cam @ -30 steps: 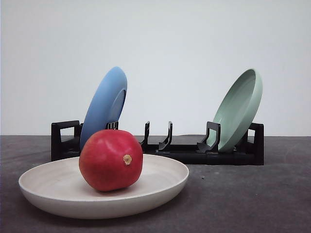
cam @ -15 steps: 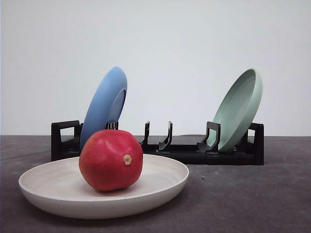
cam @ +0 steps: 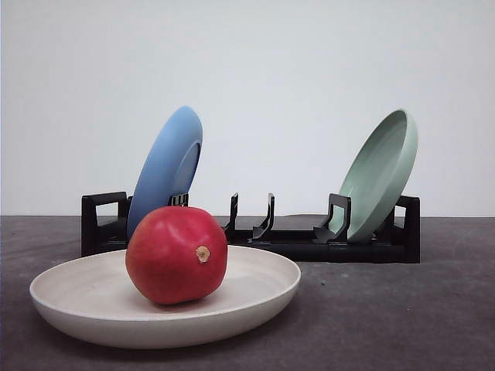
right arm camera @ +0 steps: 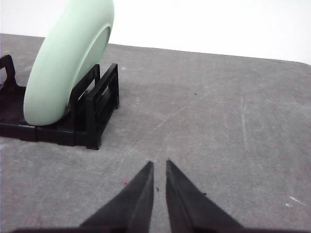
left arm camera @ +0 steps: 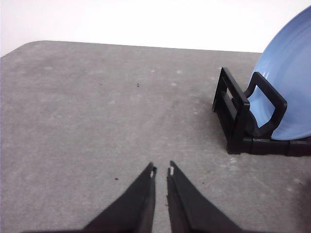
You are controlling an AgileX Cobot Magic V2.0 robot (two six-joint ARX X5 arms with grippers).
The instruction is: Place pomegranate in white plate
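The pomegranate (cam: 176, 254) is sitting in the white plate (cam: 85, 297), well away from both grippers' fingers (left gripper (left arm camera: 161, 170) and right gripper (right arm camera: 159, 163) nearly closed, empty); the task is looking done.

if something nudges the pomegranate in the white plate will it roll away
Probably it would roll: the pomegranate is round and glossy, resting on a small patch. The white plate's raised rim would likely catch it. Its smooth skin may also be slippery to grip.

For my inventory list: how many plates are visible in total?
3: the white plate lies in front holding the pomegranate; the blue plate and green plate stand in the black rack.
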